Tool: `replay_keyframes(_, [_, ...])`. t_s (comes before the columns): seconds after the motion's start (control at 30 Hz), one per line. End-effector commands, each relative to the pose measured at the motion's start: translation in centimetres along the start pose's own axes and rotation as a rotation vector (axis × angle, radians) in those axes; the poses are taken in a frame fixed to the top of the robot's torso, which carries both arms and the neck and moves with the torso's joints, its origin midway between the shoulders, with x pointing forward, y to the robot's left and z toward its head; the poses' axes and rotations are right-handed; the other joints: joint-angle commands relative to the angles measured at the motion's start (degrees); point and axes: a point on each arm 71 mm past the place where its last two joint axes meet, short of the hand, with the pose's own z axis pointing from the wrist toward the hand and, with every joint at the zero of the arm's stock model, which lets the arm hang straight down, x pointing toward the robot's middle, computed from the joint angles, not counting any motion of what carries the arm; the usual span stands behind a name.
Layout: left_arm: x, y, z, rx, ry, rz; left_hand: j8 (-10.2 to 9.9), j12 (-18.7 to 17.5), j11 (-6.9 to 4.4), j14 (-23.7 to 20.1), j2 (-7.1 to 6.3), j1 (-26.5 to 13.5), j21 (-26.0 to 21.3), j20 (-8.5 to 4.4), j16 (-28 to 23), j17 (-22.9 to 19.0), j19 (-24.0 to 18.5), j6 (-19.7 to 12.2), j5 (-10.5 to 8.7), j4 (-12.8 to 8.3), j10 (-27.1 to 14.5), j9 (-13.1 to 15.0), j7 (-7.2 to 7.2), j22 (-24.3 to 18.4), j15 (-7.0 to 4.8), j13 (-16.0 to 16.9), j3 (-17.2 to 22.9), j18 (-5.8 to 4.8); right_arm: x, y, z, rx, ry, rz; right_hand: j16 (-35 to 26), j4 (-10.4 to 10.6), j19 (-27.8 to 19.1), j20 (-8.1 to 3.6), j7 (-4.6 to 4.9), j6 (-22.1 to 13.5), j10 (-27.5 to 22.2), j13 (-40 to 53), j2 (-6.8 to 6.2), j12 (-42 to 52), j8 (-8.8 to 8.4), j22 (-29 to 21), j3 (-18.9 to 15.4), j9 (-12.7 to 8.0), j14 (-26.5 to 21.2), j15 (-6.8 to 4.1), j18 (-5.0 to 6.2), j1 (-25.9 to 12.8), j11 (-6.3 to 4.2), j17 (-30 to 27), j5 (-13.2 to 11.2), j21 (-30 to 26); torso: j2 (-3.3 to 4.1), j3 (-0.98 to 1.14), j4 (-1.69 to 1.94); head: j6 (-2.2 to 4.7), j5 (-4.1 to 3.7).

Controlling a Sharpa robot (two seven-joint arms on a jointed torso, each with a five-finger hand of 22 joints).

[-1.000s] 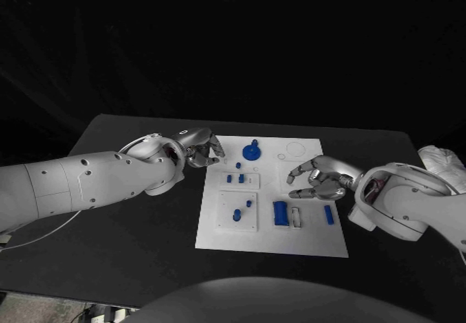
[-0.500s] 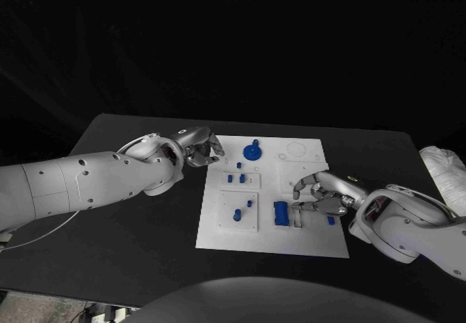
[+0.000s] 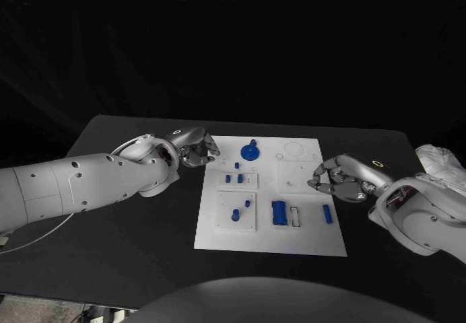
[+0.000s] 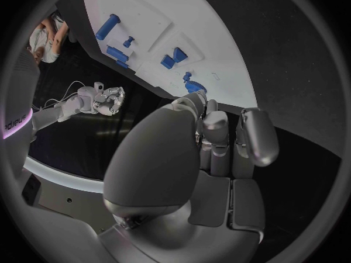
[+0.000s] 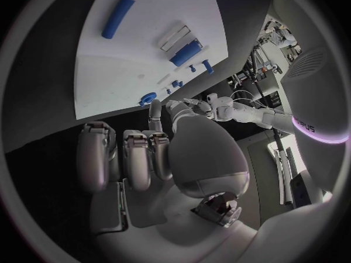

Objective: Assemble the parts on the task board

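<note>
Both hands curled, seemingly empty, flanking task board (image 3: 306, 237).

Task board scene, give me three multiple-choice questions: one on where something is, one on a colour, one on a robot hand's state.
1. Where is the left robot hand?
A. at the task board's far left corner
B. over the board's near edge
C. off the table

2. What colour are the parts on the task board?
A. red
B. blue
C. green

3. What is the right robot hand holding?
A. a long bar
B. a round part
C. nothing, fingers curled in

Answers: 1 A, the head view shows it beside that corner. 2 B, all pieces are blue. 3 C, both views show its curled fingers empty.
</note>
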Motion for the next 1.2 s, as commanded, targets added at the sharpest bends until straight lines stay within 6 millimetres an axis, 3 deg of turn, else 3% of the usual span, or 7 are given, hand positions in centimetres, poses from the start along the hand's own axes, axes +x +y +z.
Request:
replay_keyframes(0.03, [0.0, -0.2, 0.1, 0.011, -0.007, -0.005, 0.25, 0.30, 0.06, -0.28, 0.12, 0.01, 0.16, -0.08, 0.15, 0.02, -0.39, 0.47, 0.30, -0.13, 0.48, 0.05, 0.13, 9.56, 0.08, 0.00, 0.35, 0.58, 0.0, -0.9, -0.1, 0.176, 0.139, -0.178, 0.20, 0.95, 0.64, -0.43, -0.23, 2.14, 6.05, 15.08, 0.28, 0.22, -0.36, 11.72, -1.03, -0.31, 5.93, -0.70, -0.93, -4.40, -0.49, 15.07, -4.78, 0.66, 0.02, -0.04, -0.01, -0.01, -0.26])
replay_keyframes(0.1, [0.0, -0.2, 0.1, 0.012, -0.007, -0.005, 0.28, 0.36, 0.04, -0.28, 0.15, -0.01, 0.15, -0.08, 0.15, 0.00, -0.39, 0.52, 0.30, -0.11, 0.58, 0.07, 0.13, 9.56, 0.09, 0.02, 0.37, 0.59, -0.1, -1.1, -0.1, 0.238, 0.203, -0.234, 0.20, 0.95, 0.66, -0.57, -0.42, 3.54, 6.05, 15.08, 0.64, 0.22, -1.25, 11.71, -1.86, -0.94, 5.93, -0.87, -0.94, -7.74, -0.65, 15.07, -8.61, 0.64, -0.01, -0.02, 0.02, -0.01, -0.37])
replay_keyframes(0.17, [0.0, -0.3, 0.2, 0.013, -0.007, -0.005, 0.29, 0.37, 0.04, -0.28, 0.15, -0.02, 0.15, -0.08, 0.15, 0.00, -0.39, 0.52, 0.30, -0.11, 0.60, 0.07, 0.13, 9.56, 0.09, 0.02, 0.37, 0.59, 0.0, -1.5, 0.0, 0.305, 0.276, -0.291, 0.20, 0.88, 0.51, -0.55, -0.36, 4.40, 6.05, 15.08, 0.59, 0.22, -2.89, 11.60, -2.22, -2.07, 5.93, -0.86, -0.88, -9.38, -0.65, 15.07, -10.63, 0.34, 0.00, 0.01, 0.04, -0.01, -0.38])
replay_keyframes(0.33, [0.0, -0.3, 0.2, 0.012, -0.004, -0.005, 0.31, 0.41, 0.03, -0.28, 0.15, -0.03, 0.14, -0.07, 0.16, 0.01, -0.40, 0.55, 0.31, -0.10, 0.67, 0.08, 0.12, 9.55, 0.09, 0.03, 0.38, 0.59, 0.2, -2.0, 0.1, 0.413, 0.400, -0.341, 0.20, 0.42, -0.01, -0.08, 0.52, 4.96, 6.05, 15.08, -0.53, 0.22, -8.35, 11.26, -1.73, -6.92, 5.93, -0.16, -0.65, -8.85, 0.11, 15.07, -10.18, -0.77, 0.06, 0.04, 0.02, -0.01, -0.17])
replay_keyframes(0.4, [0.0, -0.2, 0.2, 0.010, -0.003, -0.005, 0.32, 0.42, 0.02, -0.28, 0.16, -0.04, 0.13, -0.07, 0.16, 0.02, -0.40, 0.56, 0.31, -0.10, 0.69, 0.09, 0.12, 9.55, 0.10, 0.04, 0.39, 0.59, 0.3, -2.0, 0.2, 0.441, 0.428, -0.344, 0.20, 0.19, -0.10, 0.03, 0.61, 5.17, 6.05, 15.08, -1.03, 0.22, -9.35, 11.19, -1.59, -7.91, 5.93, -0.02, -0.59, -8.35, 0.15, 15.07, -9.86, -1.01, 0.06, 0.03, -0.01, -0.01, -0.21])
replay_keyframes(0.73, [0.1, -0.3, 0.3, 0.007, 0.004, -0.004, 0.36, 0.49, 0.02, -0.30, 0.17, -0.09, 0.11, -0.06, 0.14, -0.03, -0.41, 0.63, 0.30, -0.07, 0.81, 0.11, 0.13, 9.54, 0.12, 0.06, 0.39, 0.59, 0.2, -2.1, 1.4, 0.495, 0.479, -0.302, 0.20, 0.12, -0.28, -0.15, 0.25, 7.16, 6.05, 15.08, -1.48, 0.22, -10.49, 10.98, -1.06, -9.45, 5.93, -0.32, -0.42, -7.69, -0.18, 15.07, -8.26, -1.68, 0.06, 0.02, 0.00, -0.01, -0.45])
replay_keyframes(1.2, [0.2, -0.4, 0.5, 0.007, 0.012, -0.002, 0.39, 0.54, 0.01, -0.31, 0.16, -0.13, 0.08, -0.05, 0.13, -0.05, -0.42, 0.67, 0.30, -0.06, 0.89, 0.13, 0.13, 9.54, 0.14, 0.08, 0.39, 0.60, 0.9, -1.5, 2.8, 0.512, 0.567, -0.185, 0.20, 0.47, -0.42, -0.39, -0.24, 8.73, 6.05, 15.08, -1.35, 0.22, -10.32, 10.81, -0.93, -9.24, 5.93, -0.56, -0.31, -8.05, -0.67, 15.07, -9.05, -2.22, 0.04, -0.01, 0.00, -0.01, -0.70])
